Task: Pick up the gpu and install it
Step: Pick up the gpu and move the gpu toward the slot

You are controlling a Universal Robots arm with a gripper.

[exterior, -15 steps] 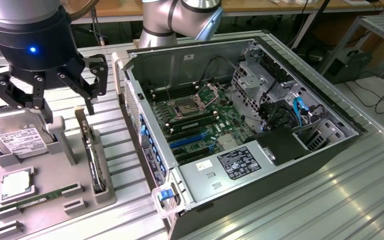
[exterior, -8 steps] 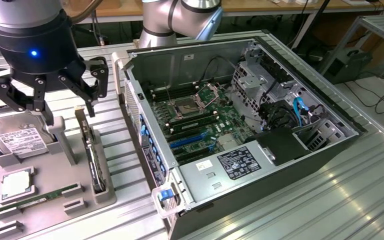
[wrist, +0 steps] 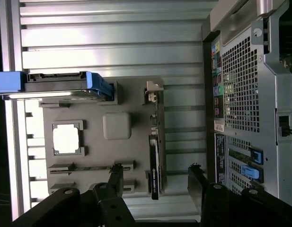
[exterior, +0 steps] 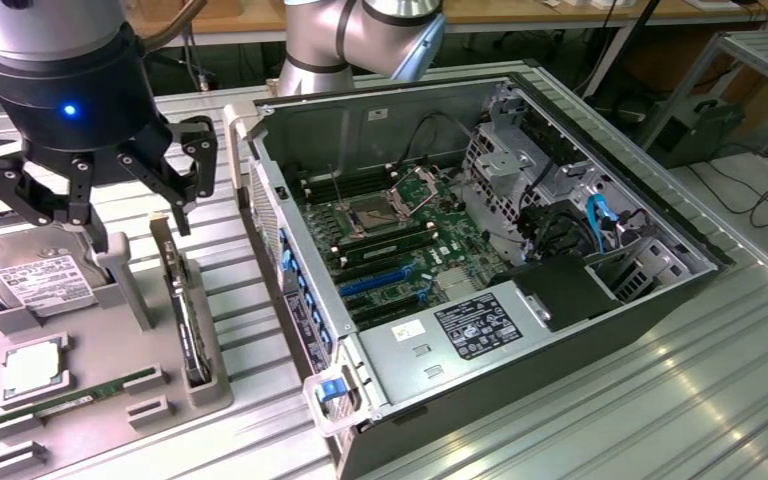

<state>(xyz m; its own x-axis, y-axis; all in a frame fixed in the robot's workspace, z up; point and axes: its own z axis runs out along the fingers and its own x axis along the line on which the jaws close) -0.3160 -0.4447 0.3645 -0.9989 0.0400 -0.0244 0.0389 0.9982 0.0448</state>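
Bench (exterior: 704,380) of ribbed metal carries two large items. An open computer case (exterior: 357,125) spans the centre and right of the exterior view. A grey fixture tray (exterior: 117,345) sits at the lower left, just beside the case.

End effector (exterior: 137,225) hangs in the upper left of the exterior view, above the far end of the tray. Its fingers are spread wide with nothing between them.

The gpu (exterior: 192,335) stands on edge in a slot along the tray side nearest the case, untouched. Its long axis runs from the upper part of the frame toward the lower, roughly parallel to the case wall, with the silver bracket end uppermost in the frame. From the end effector the card lies below and slightly toward the lower right of the exterior view.

In the wrist view the thin edge of the gpu (wrist: 154,165) sits between the two visible fingers (wrist: 113,179), apart from both. The closing line therefore crosses the card's thickness, not its length. Judgement: alignment over the card looks close, and the end effector is not yet at grasp height.
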